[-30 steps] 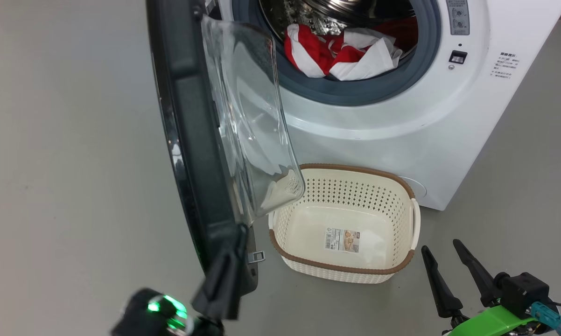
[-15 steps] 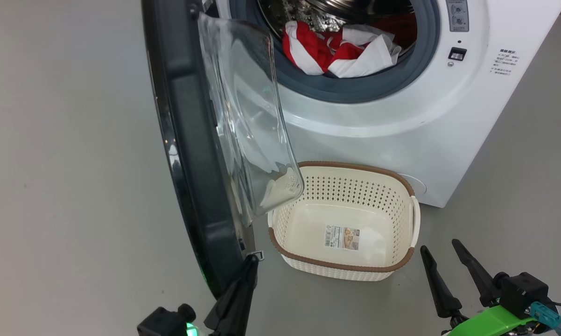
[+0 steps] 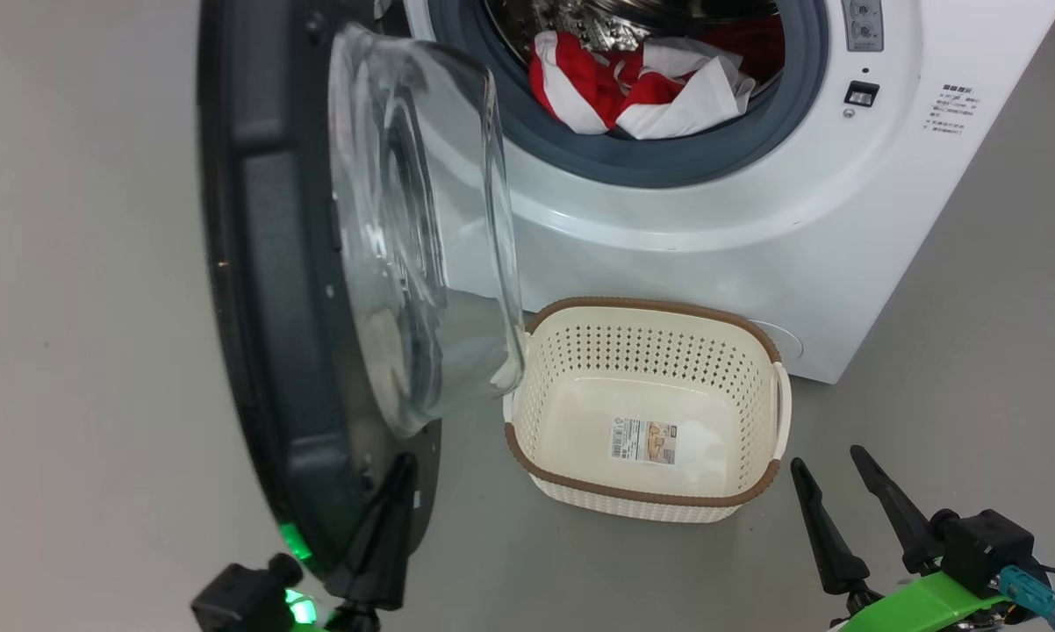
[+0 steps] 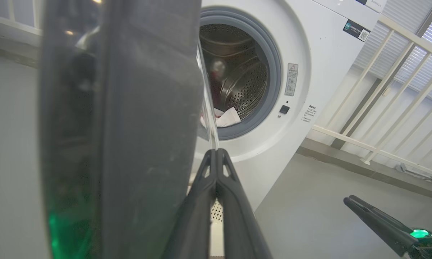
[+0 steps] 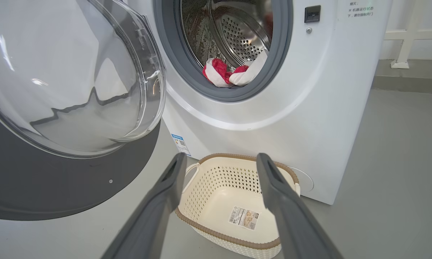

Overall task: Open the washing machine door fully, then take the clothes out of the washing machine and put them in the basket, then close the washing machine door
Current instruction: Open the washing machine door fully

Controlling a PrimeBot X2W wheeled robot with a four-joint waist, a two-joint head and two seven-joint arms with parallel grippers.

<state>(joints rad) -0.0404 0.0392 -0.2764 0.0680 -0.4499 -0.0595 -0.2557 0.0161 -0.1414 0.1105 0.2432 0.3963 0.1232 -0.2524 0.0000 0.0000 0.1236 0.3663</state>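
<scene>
The washing machine (image 3: 712, 246) stands with its door (image 3: 255, 307) swung out to the left, the glass bowl (image 3: 413, 237) facing the drum. Red and white clothes (image 3: 642, 88) lie at the drum's mouth, also visible in the right wrist view (image 5: 226, 72). On the floor in front of the machine sits the empty basket (image 3: 650, 305). My left gripper (image 3: 400, 465) is shut, holding nothing, its tips against the door's lower inner edge (image 4: 129, 126). At the lower right my right gripper (image 3: 826, 461) is open, and in its wrist view it (image 5: 221, 158) points at the basket (image 5: 219, 180).
Bare grey floor (image 3: 80, 351) spreads left of the door and right of the machine. In the left wrist view a white railing (image 4: 381, 108) and window blinds run behind the machine. A blue label (image 5: 180, 142) marks the machine's lower corner.
The door has swung wider to the left, showing more of its inner face. My shut left gripper has followed it leftward at its lower edge. The right gripper has stayed put.
</scene>
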